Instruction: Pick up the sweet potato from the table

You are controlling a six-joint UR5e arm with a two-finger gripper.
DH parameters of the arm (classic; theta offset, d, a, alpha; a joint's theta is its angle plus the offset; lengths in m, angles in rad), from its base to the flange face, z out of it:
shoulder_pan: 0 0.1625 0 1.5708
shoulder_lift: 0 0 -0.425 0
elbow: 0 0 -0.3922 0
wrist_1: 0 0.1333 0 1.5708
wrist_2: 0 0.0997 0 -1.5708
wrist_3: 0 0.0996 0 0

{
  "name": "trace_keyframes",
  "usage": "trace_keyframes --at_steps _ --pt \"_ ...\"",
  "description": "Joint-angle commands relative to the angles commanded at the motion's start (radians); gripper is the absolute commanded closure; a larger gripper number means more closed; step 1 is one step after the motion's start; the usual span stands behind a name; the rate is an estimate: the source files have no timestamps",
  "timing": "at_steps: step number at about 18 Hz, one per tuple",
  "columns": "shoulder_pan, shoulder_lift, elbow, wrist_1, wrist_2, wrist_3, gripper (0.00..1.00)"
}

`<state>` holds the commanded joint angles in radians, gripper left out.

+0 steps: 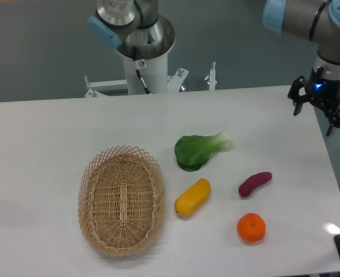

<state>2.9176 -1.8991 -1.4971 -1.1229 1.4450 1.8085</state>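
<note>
No readable writing shows; the small reddish-purple sweet potato (254,184) lies right of centre on the white table (54,133), the black gripper (322,111) spread, empty, upper right.

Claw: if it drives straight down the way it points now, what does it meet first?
Likely bare table near the right edge, or it just misses the edge; depth unclear. The open claw is well off the sweet potato.
</note>
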Motion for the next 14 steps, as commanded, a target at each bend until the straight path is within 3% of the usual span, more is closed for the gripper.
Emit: trace_keyframes --at_steps 10,14 --pt "0.0 -0.002 -0.014 0.002 0.0 -0.015 0.0" --pt "-0.032 -0.024 -0.023 0.024 0.0 -0.15 0.0"
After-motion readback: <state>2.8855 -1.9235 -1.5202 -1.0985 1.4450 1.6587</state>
